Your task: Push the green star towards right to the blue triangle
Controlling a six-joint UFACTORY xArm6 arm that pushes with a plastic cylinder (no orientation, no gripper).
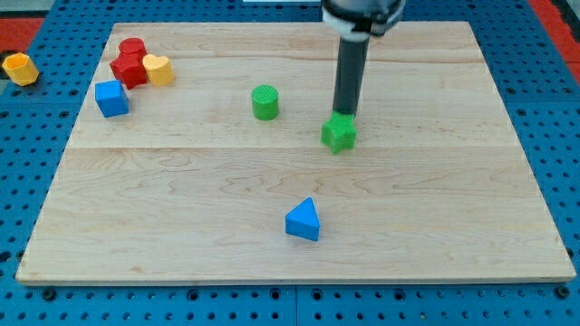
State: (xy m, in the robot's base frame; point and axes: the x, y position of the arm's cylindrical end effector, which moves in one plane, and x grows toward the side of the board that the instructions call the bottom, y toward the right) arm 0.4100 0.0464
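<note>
The green star (339, 133) lies on the wooden board (181, 208) right of centre. My tip (343, 115) stands right at the star's top edge, touching it or nearly so. The blue triangle (304, 220) lies lower on the board, below and a little to the left of the star, well apart from it. The dark rod rises straight up from the tip to the arm's head at the view's top.
A green cylinder (265, 102) stands left of the star. At the board's top left are a red block (130, 62), a yellow heart (159, 70) and a blue cube (111, 98). A yellow block (19, 68) lies off the board at left.
</note>
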